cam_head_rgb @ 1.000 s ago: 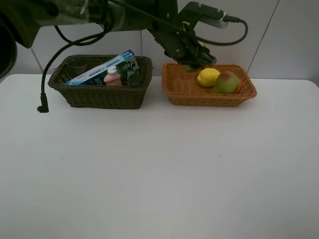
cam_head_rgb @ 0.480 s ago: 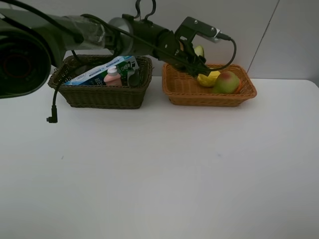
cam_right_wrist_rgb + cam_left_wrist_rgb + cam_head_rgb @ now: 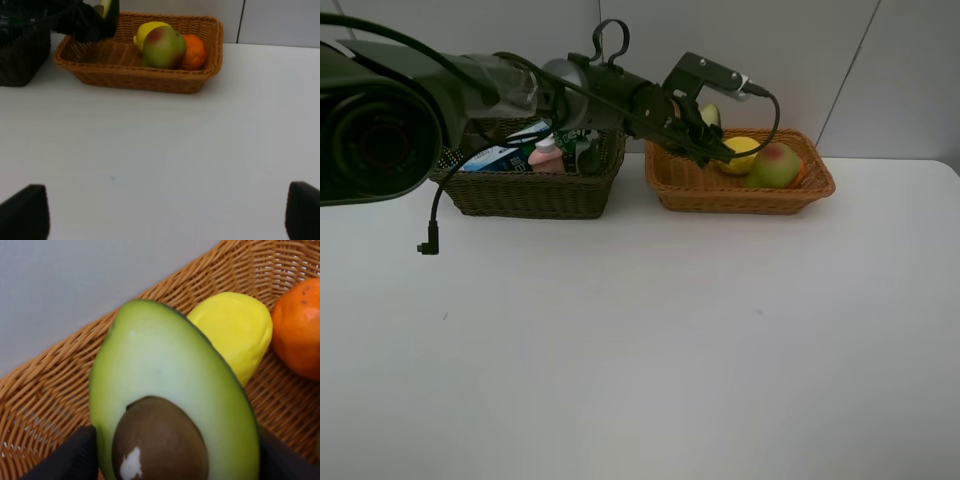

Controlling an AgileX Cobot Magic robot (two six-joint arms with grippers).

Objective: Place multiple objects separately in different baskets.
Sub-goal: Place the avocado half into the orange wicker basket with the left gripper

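My left gripper is shut on the halved avocado and holds it over the back left of the light orange-tan basket. In the left wrist view the avocado fills the frame, cut face and pit showing, between dark fingers. The lemon, green-red pear and orange lie in this basket. The dark olive basket holds the toothpaste box, pink pump bottle and dark bottle. The cup is hidden. My right gripper is open and empty over the table.
The left arm's dark body stretches over the dark basket, and a black cable hangs from it to the table in front of that basket. The white table spreads in front of both baskets. A wall stands right behind them.
The left arm has shifted left and lower over the tan basket, still holding the avocado. Its body now covers more of the dark basket. The fruit in the basket has not moved.
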